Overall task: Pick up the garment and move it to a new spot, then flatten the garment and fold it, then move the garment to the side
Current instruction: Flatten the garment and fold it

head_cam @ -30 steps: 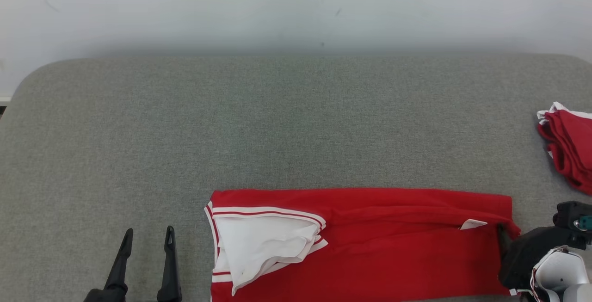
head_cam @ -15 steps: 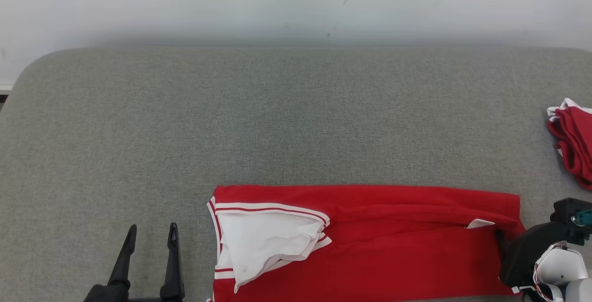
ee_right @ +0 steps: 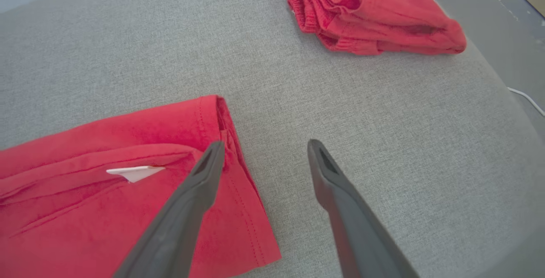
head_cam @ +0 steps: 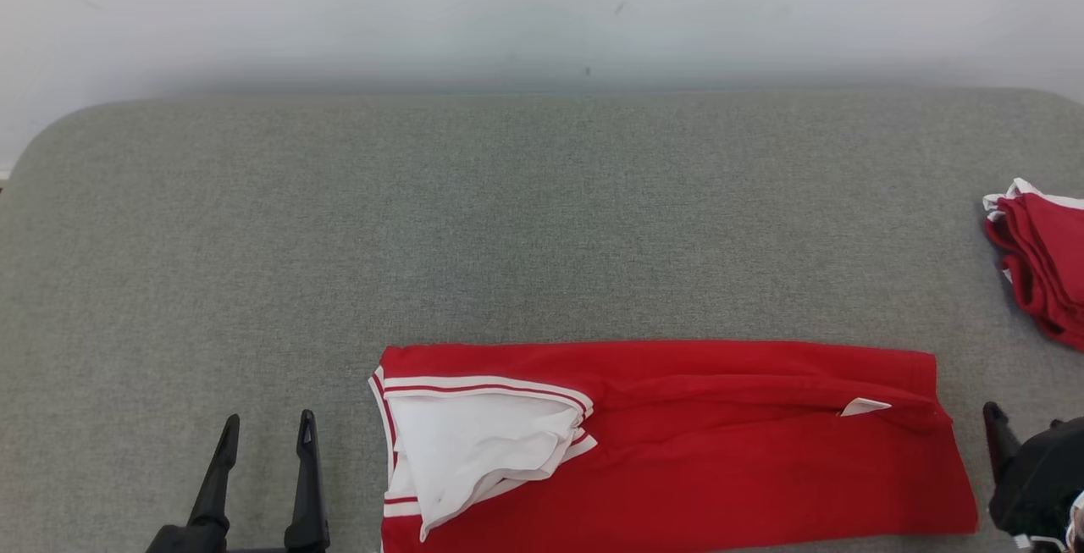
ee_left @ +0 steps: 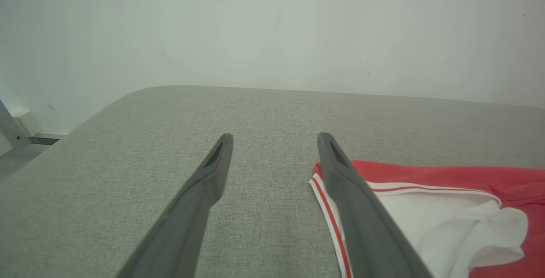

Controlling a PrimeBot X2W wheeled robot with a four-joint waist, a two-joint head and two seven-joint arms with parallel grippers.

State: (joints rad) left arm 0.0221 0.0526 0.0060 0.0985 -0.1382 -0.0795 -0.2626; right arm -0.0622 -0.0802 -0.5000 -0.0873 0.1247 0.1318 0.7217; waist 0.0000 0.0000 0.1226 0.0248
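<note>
The garment (head_cam: 720,460) is red with white striped trim and lies folded into a long flat band at the near edge of the grey table (head_cam: 508,223). A white inner flap shows at its left end (ee_left: 425,218), a small white tag near its right end (ee_right: 136,171). My left gripper (head_cam: 268,422) rests open to the left of the garment, nothing between its fingers (ee_left: 275,137). My right gripper (ee_right: 266,144) is open and empty just beyond the garment's right hem; one dark fingertip (head_cam: 992,422) shows at the lower right.
A second pile of red cloth (head_cam: 1037,265) lies folded near the table's right edge (ee_right: 370,18). A white wall backs the table. Past the table's right edge there is floor with a white cable (ee_right: 526,99).
My right gripper has drawn back to the right, off the garment's right end, which now lies flat. The left gripper has stayed put. The head view shifted slightly.
</note>
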